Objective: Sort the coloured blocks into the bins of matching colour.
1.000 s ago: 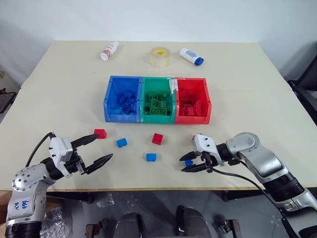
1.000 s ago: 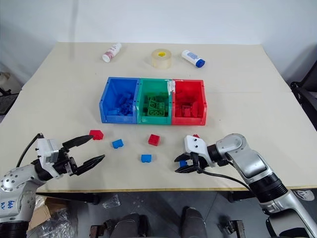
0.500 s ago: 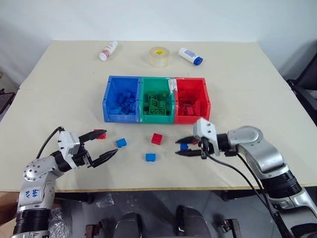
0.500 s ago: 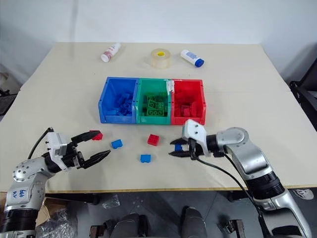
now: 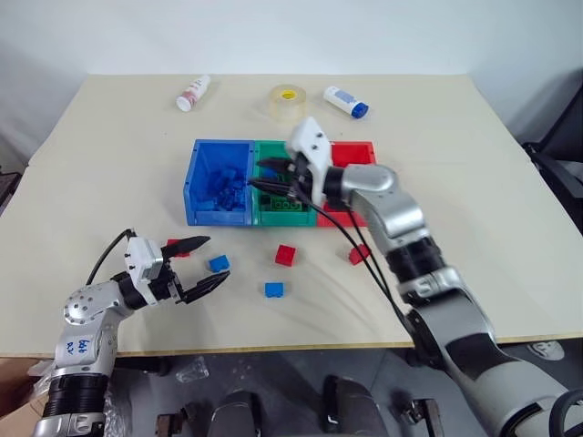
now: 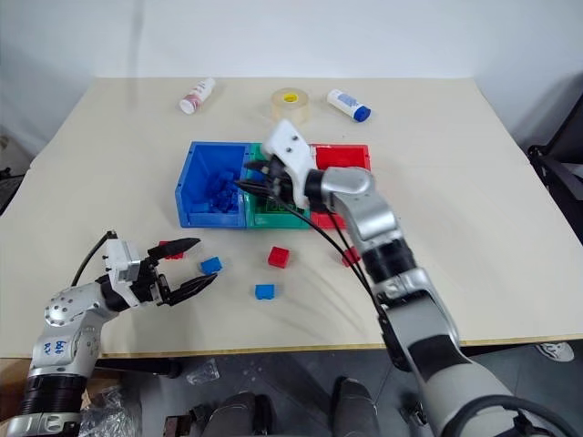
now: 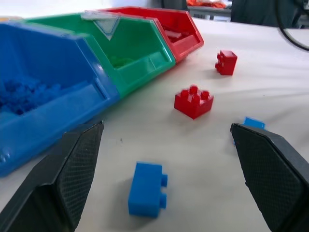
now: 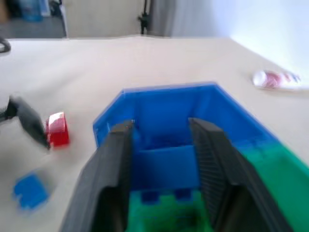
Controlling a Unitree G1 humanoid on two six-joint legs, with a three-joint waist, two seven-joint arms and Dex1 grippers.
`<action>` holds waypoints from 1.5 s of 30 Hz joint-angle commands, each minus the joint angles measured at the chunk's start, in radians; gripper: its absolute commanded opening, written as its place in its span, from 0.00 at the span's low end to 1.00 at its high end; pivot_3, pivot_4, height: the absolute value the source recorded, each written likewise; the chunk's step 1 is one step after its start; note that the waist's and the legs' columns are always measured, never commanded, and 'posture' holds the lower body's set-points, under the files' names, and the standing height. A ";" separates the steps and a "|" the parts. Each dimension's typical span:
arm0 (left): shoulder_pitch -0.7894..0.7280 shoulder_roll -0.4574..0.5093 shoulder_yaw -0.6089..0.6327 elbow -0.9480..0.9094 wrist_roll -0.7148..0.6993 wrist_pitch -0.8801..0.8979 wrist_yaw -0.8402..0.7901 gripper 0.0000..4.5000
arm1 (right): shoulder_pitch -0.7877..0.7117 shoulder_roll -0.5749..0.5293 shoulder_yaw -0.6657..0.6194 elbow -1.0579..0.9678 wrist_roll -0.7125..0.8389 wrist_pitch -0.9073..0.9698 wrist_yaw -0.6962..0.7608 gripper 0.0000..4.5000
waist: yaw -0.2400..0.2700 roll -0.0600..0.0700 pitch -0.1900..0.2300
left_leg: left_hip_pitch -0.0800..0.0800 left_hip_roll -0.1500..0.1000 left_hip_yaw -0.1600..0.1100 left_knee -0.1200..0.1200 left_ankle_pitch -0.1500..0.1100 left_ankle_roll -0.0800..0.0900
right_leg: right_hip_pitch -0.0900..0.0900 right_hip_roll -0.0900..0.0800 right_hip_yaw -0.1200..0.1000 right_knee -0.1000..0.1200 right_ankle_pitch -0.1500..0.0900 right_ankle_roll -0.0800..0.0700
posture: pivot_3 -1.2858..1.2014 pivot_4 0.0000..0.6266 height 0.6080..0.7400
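Observation:
The bins stand in a row mid-table: blue (image 5: pixel 219 196), green (image 5: pixel 290 211) and red (image 5: pixel 360 150), each holding blocks of its own colour. My right gripper (image 5: pixel 257 175) hovers over the green bin with its tips at the blue bin's edge, shut on a blue block (image 8: pixel 164 164). My left gripper (image 5: pixel 218 259) is open low over the table's front left, with a loose blue block (image 5: pixel 219 264) lying ahead between its fingertips and a red block (image 5: pixel 178 248) beside its upper finger. Also loose are a blue block (image 5: pixel 274 289) and two red blocks (image 5: pixel 286 255) (image 5: pixel 358 253).
A clear tape roll (image 5: pixel 288 98) and two small bottles (image 5: pixel 192 93) (image 5: pixel 346 101) lie at the back of the table. The right arm's cable hangs over the red bin and the rightmost loose red block.
My right gripper has risen from the table's front and swung left, carrying the blue block over the bins. The left gripper has stayed open, edging towards the loose blue block.

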 commanded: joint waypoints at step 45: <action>-0.136 0.035 -0.015 0.232 0.010 -0.079 -0.142 1.00 | 1.133 -0.751 -0.539 -1.056 0.253 0.383 0.222 0.99 | 0.029 0.001 0.001 | 0.001 0.000 0.000 0.001 -0.001 0.001 | 0.002 -0.001 0.000 -0.003 0.000 0.000 | 0.52 0.24 1.00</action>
